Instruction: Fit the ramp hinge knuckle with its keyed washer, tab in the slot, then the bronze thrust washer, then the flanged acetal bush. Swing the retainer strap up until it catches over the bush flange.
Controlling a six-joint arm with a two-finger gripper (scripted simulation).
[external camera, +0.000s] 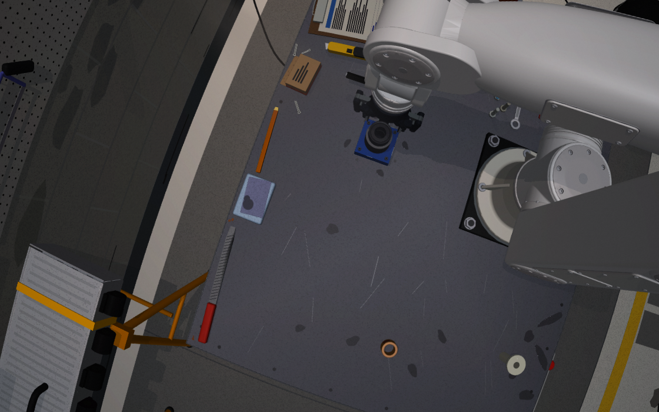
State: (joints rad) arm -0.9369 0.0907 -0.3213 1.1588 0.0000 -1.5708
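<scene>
The hinge knuckle (pixel 378 138) is partly hidden under my wrist. It is a dark round post on a blue square base, at the far middle of the bench. A dark ring sits on it; I cannot tell whether this is the keyed washer. The retainer strap is not visible. The bronze thrust washer (pixel 389 349) lies flat near the bench's front edge. The white acetal bush (pixel 516 365) lies to its right, near the front right corner. My gripper (pixel 389 118) hangs directly over the knuckle's far side. It is open and holds nothing.
Behind the knuckle lie a clipboard (pixel 346 17), a yellow knife (pixel 344 49) and a brown block (pixel 302 73). A pencil (pixel 268 139), a pale blue card (pixel 254 198) and a red-handled file (pixel 216 286) line the left edge. My arm's base (pixel 495 194) stands to the right.
</scene>
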